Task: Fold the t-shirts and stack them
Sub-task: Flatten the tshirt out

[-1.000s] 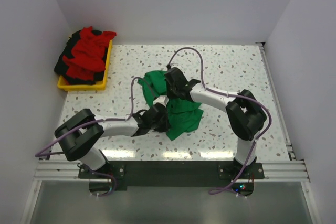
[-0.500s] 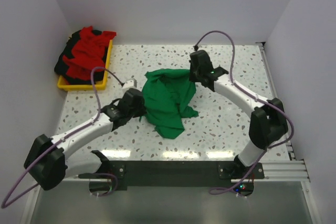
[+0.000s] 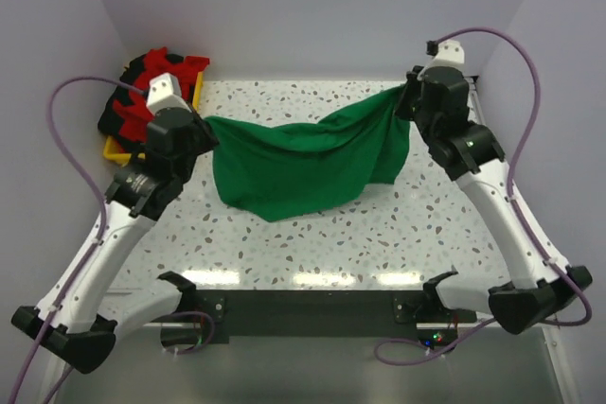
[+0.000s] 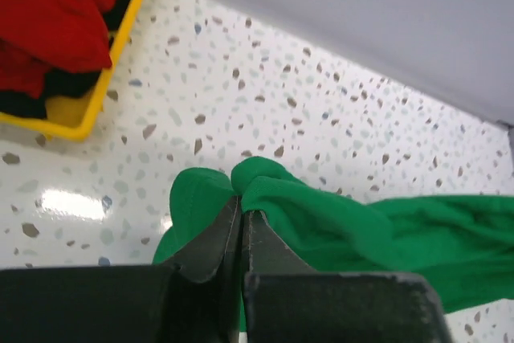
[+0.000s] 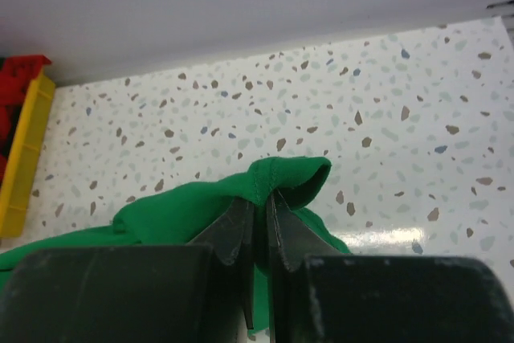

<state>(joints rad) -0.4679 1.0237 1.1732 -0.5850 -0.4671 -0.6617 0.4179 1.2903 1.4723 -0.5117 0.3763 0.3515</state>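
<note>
A green t-shirt (image 3: 303, 160) hangs stretched between both grippers above the speckled table. My left gripper (image 3: 204, 124) is shut on its left corner; the wrist view shows the cloth (image 4: 337, 230) pinched at the fingertips (image 4: 239, 202). My right gripper (image 3: 407, 94) is shut on the right corner, with the hem (image 5: 277, 181) bunched over the closed tips (image 5: 259, 202). The shirt's lower edge sags to the table in the middle. More shirts, red (image 3: 161, 78) and black, lie piled in a yellow tray (image 3: 115, 149) at the far left.
White walls close in the table on the left, back and right. The yellow tray (image 4: 88, 102) sits behind my left gripper. A metal rail (image 3: 497, 186) runs along the table's right edge.
Both arms have swung up and apart, left to the far left, right to the far right. The green shirt went from a crumpled heap at the centre to a stretched, lifted sheet.
</note>
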